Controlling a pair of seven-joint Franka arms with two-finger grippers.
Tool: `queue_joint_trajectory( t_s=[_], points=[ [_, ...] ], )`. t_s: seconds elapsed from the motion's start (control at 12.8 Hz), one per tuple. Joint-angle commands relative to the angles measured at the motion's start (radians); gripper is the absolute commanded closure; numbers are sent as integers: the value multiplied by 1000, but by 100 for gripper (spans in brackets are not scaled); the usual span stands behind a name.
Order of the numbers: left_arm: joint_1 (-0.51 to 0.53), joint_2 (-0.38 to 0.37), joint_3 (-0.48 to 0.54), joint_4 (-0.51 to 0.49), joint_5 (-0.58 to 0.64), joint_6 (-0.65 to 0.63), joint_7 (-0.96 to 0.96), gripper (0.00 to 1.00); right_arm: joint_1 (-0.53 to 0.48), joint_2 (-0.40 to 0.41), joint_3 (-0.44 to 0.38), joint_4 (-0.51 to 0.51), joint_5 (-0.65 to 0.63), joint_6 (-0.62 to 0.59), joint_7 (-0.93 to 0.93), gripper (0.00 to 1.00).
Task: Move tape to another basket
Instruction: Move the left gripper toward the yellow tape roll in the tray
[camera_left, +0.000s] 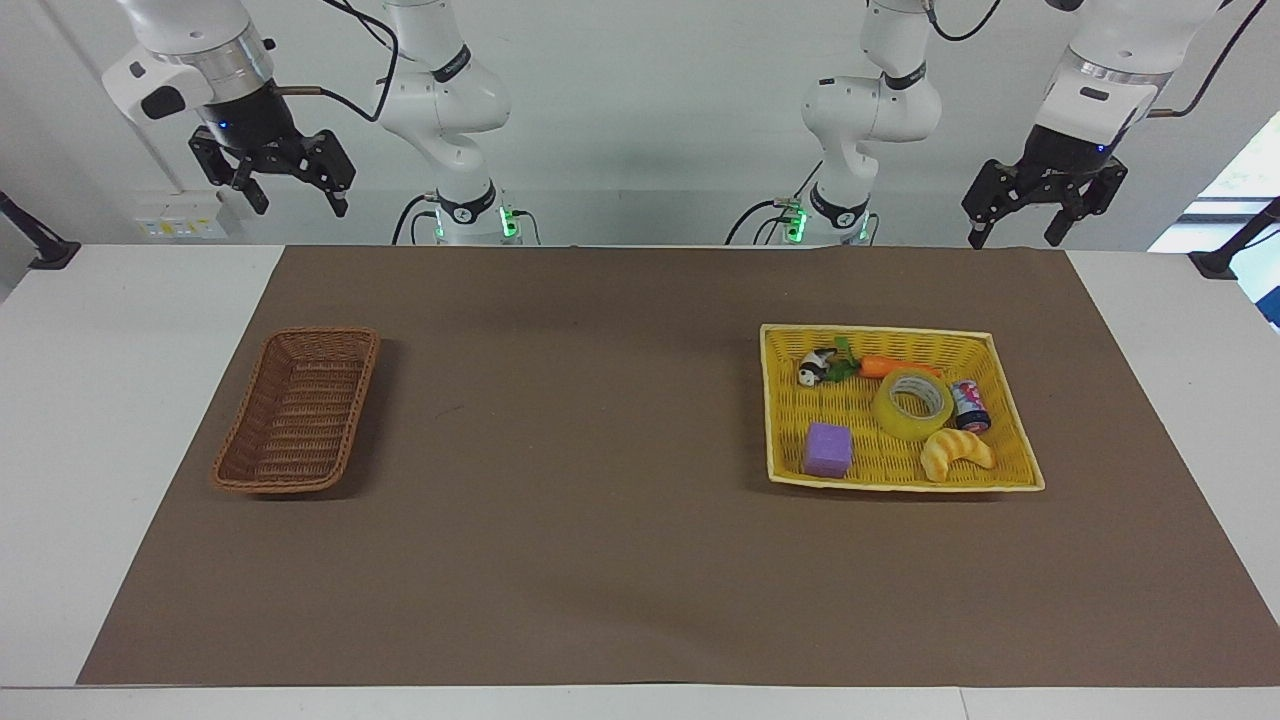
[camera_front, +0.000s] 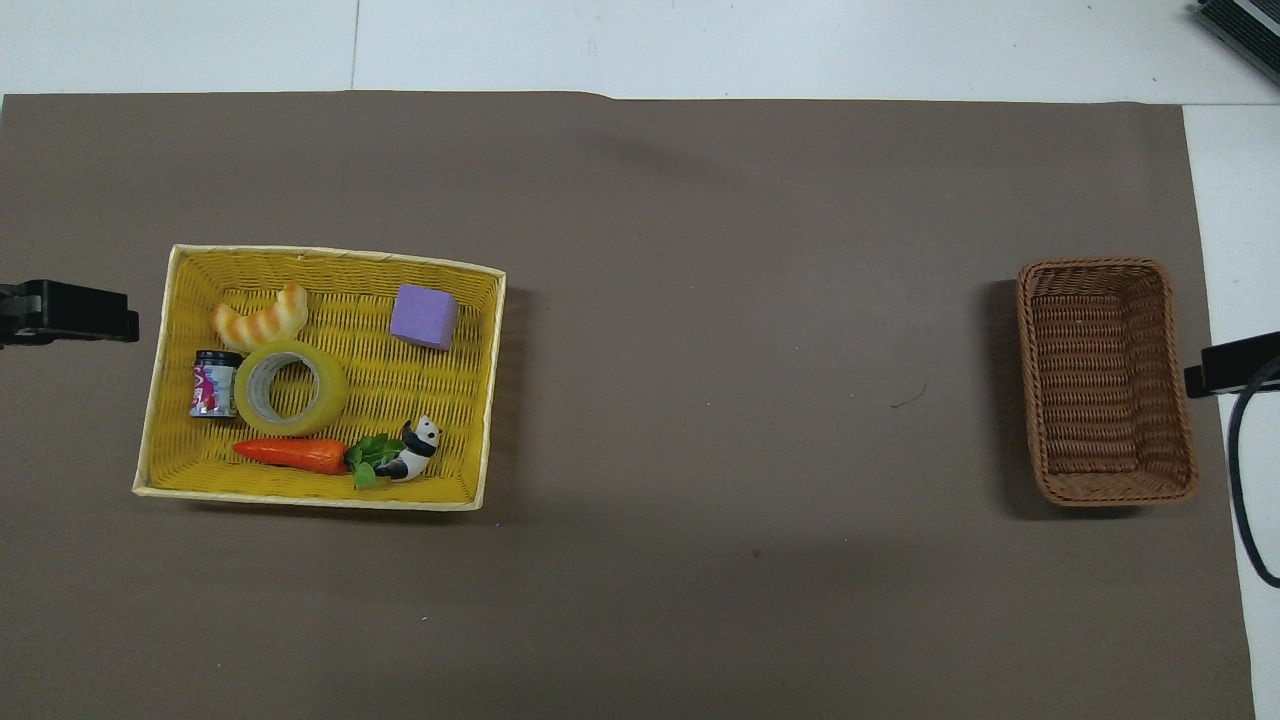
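Observation:
The tape (camera_left: 886, 413), a yellow translucent roll, lies flat in the yellow basket (camera_left: 900, 331) at the left arm's end of the table. It also shows in the overhead view (camera_front: 331, 396). The dark-brown wicker basket (camera_left: 296, 412) sits empty at the right arm's end; it also shows in the overhead view (camera_front: 1105, 395). My left gripper (camera_left: 1012, 238) hangs open and empty, high over the left end of the table. My right gripper (camera_left: 300, 208) hangs open and empty, high over the right end of the table. Both arms wait.
In the yellow basket (camera_front: 330, 255) with the tape lie a croissant toy (camera_left: 957, 452), a purple cube (camera_left: 828, 449), a small can (camera_left: 968, 404), a carrot (camera_left: 890, 365) and a panda figure (camera_left: 815, 368). A brown mat (camera_left: 600, 500) covers the table.

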Motion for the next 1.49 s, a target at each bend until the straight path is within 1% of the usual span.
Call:
queue_joint_trajectory(
  t_s=[0.0, 0.63, 0.78, 1.02, 1.17, 1.41],
  points=[
    [7, -14, -4, -5, 9, -16, -2, 0, -8, -25, 1, -35, -5, 19, -26, 0],
    [9, -21, -2, -19, 9, -17, 1, 0, -9, -26, 1, -35, -5, 11, -27, 0],
    [9, -21, -2, -74, 9, 13, 15, 0, -9, -26, -2, -35, -5, 5, -27, 0],
    [35, -21, -2, -166, 9, 97, 17, 0, -9, -23, -2, -21, -5, 2, -23, 0],
    [50, -19, -2, -243, 10, 175, 17, 0, 4, -25, 3, -25, -20, 10, -35, 0],
    [59, -19, -1, -362, 12, 312, 18, 0, 27, -25, 12, -59, -9, 54, -54, 0]
  ],
)
